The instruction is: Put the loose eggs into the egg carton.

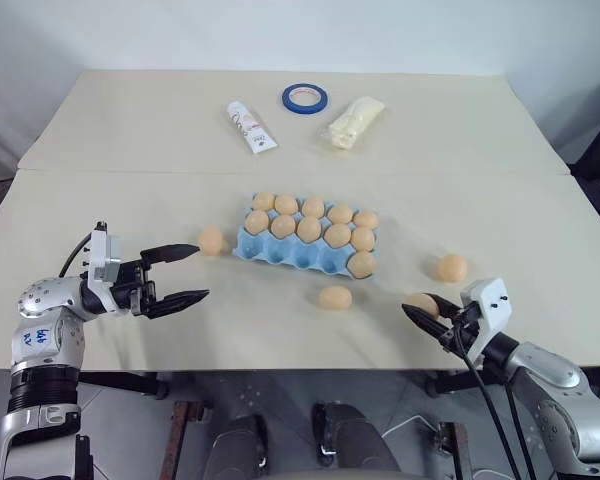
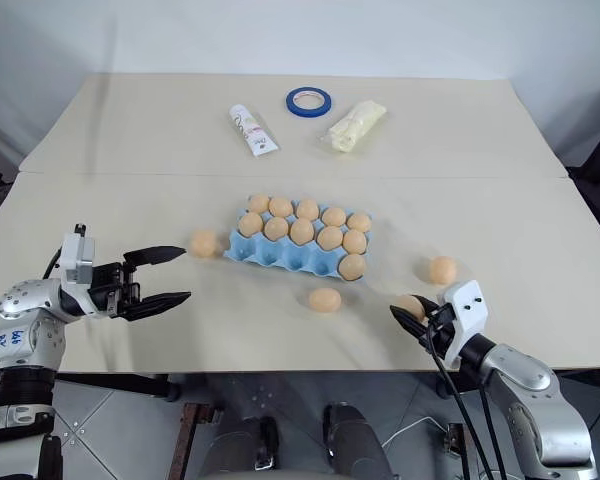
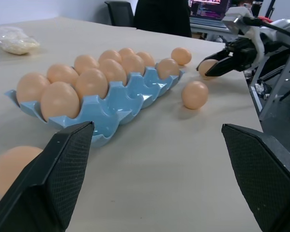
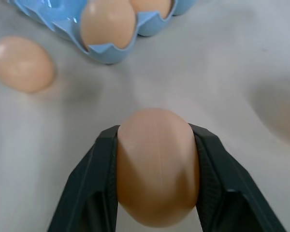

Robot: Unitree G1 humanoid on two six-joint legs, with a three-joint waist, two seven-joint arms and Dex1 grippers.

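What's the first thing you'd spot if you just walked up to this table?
The light blue egg carton mid-table, nearly full of tan eggs, its near row mostly empty. Next, the right gripper, jaws shut on an egg at the near right edge. The left gripper hangs open beside another loose egg.

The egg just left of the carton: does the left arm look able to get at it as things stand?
Probably yes. The left gripper is open, and the egg lies just off its fingertips on bare table, with nothing between them.

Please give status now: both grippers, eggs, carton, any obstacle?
Right gripper shut on egg. Left gripper open, empty. Three loose eggs outside egg carton. Path clear.
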